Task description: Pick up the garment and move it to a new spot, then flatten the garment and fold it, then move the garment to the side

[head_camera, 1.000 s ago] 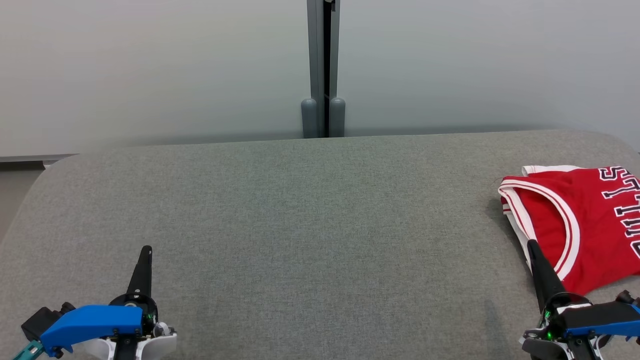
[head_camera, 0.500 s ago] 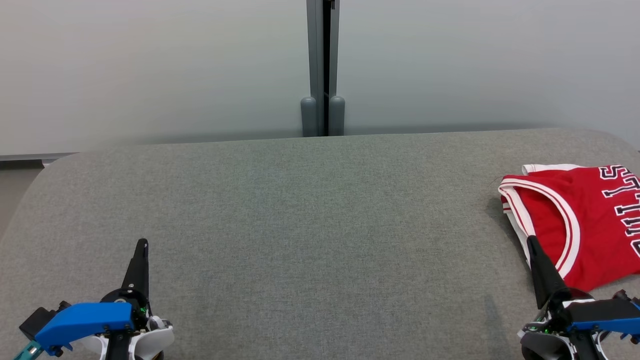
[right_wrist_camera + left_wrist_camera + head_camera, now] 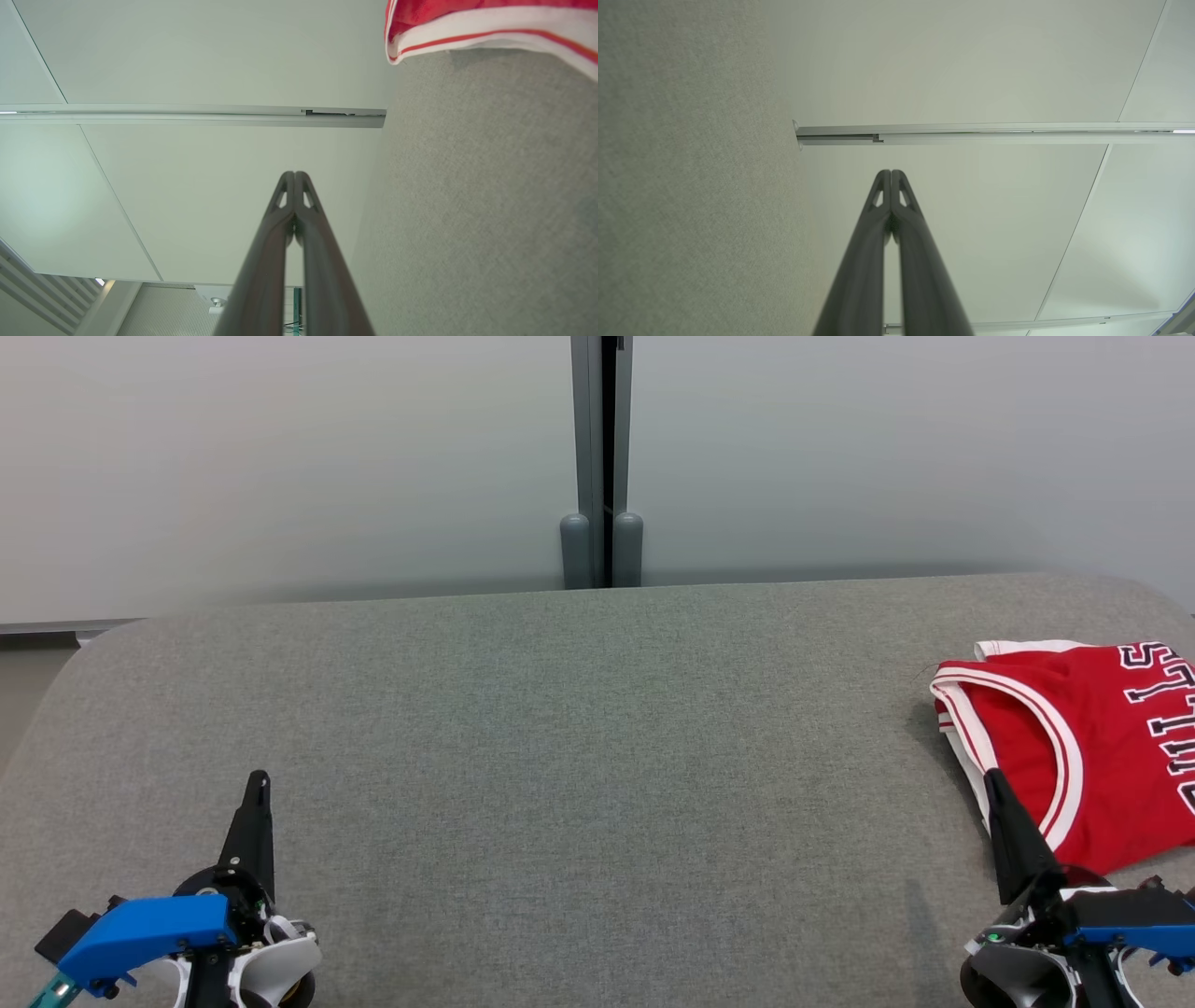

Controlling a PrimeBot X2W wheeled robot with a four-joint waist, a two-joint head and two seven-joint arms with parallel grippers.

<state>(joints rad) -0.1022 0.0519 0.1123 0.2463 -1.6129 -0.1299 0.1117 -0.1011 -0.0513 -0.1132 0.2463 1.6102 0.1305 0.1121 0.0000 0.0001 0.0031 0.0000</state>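
Observation:
The garment is a red jersey with white trim and dark lettering, lying folded at the right edge of the grey padded surface; part of it runs out of the head view. Its white-trimmed edge also shows at the top right of the right wrist view. My right gripper is shut and empty, its tip just in front of the jersey's near left edge. At the lower left, far from the jersey, my left gripper is shut with nothing in it. Both wrist views show the fingers pressed together.
A pale partition wall stands behind the surface, with a grey vertical post at its middle. The surface's rounded left corner drops off to the floor.
Both grippers have moved a little toward the top of the head view, the left one also shifting slightly left. The garment has not moved.

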